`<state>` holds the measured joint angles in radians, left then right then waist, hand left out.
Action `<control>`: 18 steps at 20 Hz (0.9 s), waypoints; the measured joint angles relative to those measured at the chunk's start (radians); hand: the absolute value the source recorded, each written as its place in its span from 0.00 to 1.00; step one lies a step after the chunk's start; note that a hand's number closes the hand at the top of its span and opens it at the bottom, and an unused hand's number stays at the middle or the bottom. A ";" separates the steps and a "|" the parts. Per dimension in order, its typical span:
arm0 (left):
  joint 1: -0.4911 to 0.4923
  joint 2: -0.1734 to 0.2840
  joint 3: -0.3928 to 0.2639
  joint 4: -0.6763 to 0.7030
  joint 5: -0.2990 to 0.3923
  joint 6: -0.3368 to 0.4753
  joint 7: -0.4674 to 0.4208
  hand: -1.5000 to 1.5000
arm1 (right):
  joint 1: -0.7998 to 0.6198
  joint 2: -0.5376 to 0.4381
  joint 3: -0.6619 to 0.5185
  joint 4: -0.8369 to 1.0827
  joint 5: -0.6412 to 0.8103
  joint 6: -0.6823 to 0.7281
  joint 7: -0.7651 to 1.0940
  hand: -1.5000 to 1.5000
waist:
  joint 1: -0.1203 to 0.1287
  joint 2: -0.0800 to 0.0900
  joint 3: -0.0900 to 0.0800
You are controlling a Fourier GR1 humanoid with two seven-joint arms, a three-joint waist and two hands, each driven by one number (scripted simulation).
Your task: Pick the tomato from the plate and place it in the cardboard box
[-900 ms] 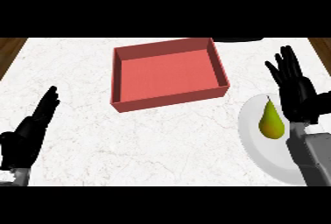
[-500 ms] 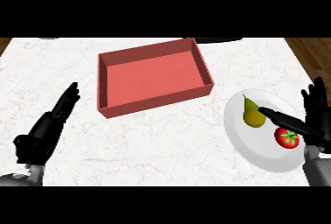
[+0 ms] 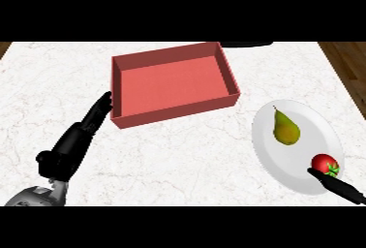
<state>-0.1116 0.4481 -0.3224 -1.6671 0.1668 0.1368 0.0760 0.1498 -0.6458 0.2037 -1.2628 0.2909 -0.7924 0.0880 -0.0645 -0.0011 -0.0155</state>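
A red tomato with a green stalk lies on the white plate at the right, near the plate's front edge. A yellow-green pear lies on the same plate, farther back. Only a finger of my right hand shows at the lower right; its tip touches the tomato's front side. The box is red, open-topped and stands at the centre back. My left hand is open with straight fingers, their tips touching the box's left front corner.
The counter is white marble. A dark object shows at the back edge behind the box. A strip of wooden floor runs along the right side.
The view has hardly shifted, so the box and plate sit in about the same place. My right hand has dropped towards the lower right corner. My left hand has come up to the box's corner.
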 measured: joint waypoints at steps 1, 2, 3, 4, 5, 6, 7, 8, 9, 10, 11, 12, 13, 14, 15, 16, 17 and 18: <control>-0.007 -0.008 -0.008 0.004 -0.006 0.002 0.002 0.50 | 0.018 -0.023 0.011 -0.025 0.038 -0.010 0.041 0.00 | 0.001 -0.001 0.000; -0.006 -0.012 -0.013 0.006 -0.008 0.000 -0.002 0.50 | 0.039 -0.039 0.024 -0.049 0.078 -0.019 0.089 0.00 | 0.006 -0.002 -0.001; -0.012 -0.015 -0.013 0.018 -0.010 -0.001 -0.004 0.50 | 0.056 -0.058 0.037 -0.078 0.111 -0.015 0.133 0.00 | 0.006 -0.001 -0.001; -0.016 -0.016 -0.014 0.022 -0.010 -0.005 -0.005 0.50 | 0.071 -0.075 0.048 -0.109 0.139 -0.004 0.181 0.00 | 0.008 -0.002 -0.002; -0.022 -0.022 -0.018 0.026 -0.012 -0.005 -0.003 0.50 | 0.083 -0.090 0.060 -0.144 0.162 0.015 0.230 0.00 | 0.010 -0.002 -0.002; -0.027 -0.028 -0.021 0.029 -0.012 -0.005 0.001 0.50 | 0.094 -0.107 0.068 -0.184 0.179 0.039 0.280 0.00 | 0.011 -0.002 -0.002; -0.037 -0.033 -0.020 0.036 -0.011 -0.005 0.003 0.50 | 0.101 -0.121 0.078 -0.229 0.191 0.069 0.332 0.00 | 0.013 -0.002 -0.002; -0.039 -0.037 -0.024 0.039 -0.018 -0.002 0.003 0.50 | 0.116 -0.137 0.088 -0.275 0.199 0.101 0.380 0.00 | 0.012 -0.003 -0.001; -0.045 -0.037 -0.026 0.041 -0.017 -0.008 0.004 0.50 | 0.121 -0.149 0.099 -0.320 0.207 0.136 0.434 0.00 | 0.017 -0.003 -0.001; -0.054 -0.038 -0.022 0.046 -0.017 -0.010 0.007 0.50 | 0.129 -0.161 0.107 -0.371 0.208 0.173 0.487 0.00 | 0.018 -0.003 0.000; -0.059 -0.044 -0.026 0.051 -0.020 -0.008 0.009 0.50 | 0.132 -0.171 0.118 -0.419 0.213 0.209 0.546 0.00 | 0.022 -0.002 0.001; -0.064 -0.049 -0.029 0.059 -0.023 -0.010 0.006 0.50 | 0.131 -0.182 0.124 -0.474 0.217 0.245 0.607 0.00 | 0.024 -0.002 0.002; -0.071 -0.054 -0.031 0.065 -0.023 -0.012 0.005 0.50 | 0.124 -0.194 0.127 -0.527 0.220 0.284 0.671 0.00 | 0.028 -0.001 0.003; -0.074 -0.056 -0.031 0.068 -0.025 -0.014 0.003 0.50 | 0.121 -0.200 0.133 -0.582 0.227 0.319 0.736 0.00 | 0.032 -0.002 0.004; -0.076 -0.057 -0.030 0.076 -0.025 -0.021 -0.002 0.50 | 0.111 -0.215 0.126 -0.635 0.221 0.359 0.794 0.00 | 0.036 -0.001 0.005; -0.082 -0.057 -0.028 0.073 -0.023 -0.026 0.005 0.50 | 0.103 -0.223 0.120 -0.682 0.216 0.394 0.848 0.00 | 0.041 -0.001 0.006; -0.088 -0.058 -0.024 0.069 -0.021 -0.030 0.012 0.50 | 0.097 -0.233 0.110 -0.728 0.207 0.427 0.895 0.00 | 0.044 -0.002 0.008; -0.099 -0.067 -0.019 0.083 -0.021 -0.033 0.009 0.50 | 0.088 -0.230 0.110 -0.766 0.216 0.452 0.935 0.00 | 0.046 -0.001 0.009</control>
<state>-0.2107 0.3811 -0.3419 -1.5839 0.1456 0.1042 0.0846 0.2380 -0.8759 0.3138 -2.0286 0.5074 -0.3404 1.0232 -0.0184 -0.0022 -0.0068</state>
